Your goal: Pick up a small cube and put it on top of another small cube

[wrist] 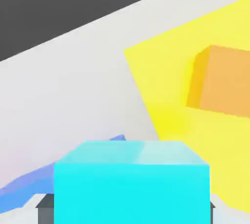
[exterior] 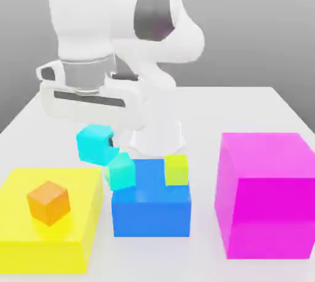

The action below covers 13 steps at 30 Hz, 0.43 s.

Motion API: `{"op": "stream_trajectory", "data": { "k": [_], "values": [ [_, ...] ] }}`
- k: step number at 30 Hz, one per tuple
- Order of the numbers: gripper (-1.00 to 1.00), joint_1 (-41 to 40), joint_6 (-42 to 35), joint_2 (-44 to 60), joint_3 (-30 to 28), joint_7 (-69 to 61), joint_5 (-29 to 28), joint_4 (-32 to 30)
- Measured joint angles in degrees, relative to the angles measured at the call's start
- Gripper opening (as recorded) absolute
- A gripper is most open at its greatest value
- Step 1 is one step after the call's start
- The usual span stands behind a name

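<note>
Cubes of small size number four: a cyan small cube point(exterior: 95, 143), a turquoise cube point(exterior: 121, 171), a yellow-green cube point(exterior: 176, 169) and an orange cube point(exterior: 48, 201). Larger blocks number three: a blue block point(exterior: 151, 208), a flat yellow block point(exterior: 49, 220) and a magenta block point(exterior: 268, 193), all on the white table point(exterior: 271, 105).

The cyan small cube is held off every surface under the gripper point(exterior: 101, 145), tilted, at about ten o'clock from the turquoise cube and just above it. In the hand view it point(wrist: 132, 181) sits close to the lens with dark finger pads point(wrist: 45, 208) pressed at its sides, so the fingers are judged closed to the cube's width. It is carried low, presumably just high enough that the blocks below are cleared.

The orange cube rests alone on the yellow block, at about eight o'clock from the carried cube, and is judged a likely stacking target. The turquoise and yellow-green cubes sit on the blue block.
</note>
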Motion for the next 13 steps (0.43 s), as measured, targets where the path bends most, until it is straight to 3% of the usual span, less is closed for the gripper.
{"op": "stream_trajectory", "data": {
  "k": [4, 9, 10, 13],
  "values": [
    [-1.0, -1.27, -1.78, -7.33, 1.95, 2.28, -1.15, -5.51],
    [-1.0, -1.75, 8.36, -1.52, 2.27, 2.54, -1.38, -9.85],
    [1.0, -1.79, 10.25, -0.24, 2.26, 2.53, -1.41, -10.45],
    [1.0, -1.79, 10.25, -0.24, 2.26, 2.53, -1.41, -10.45]
  ]
}}
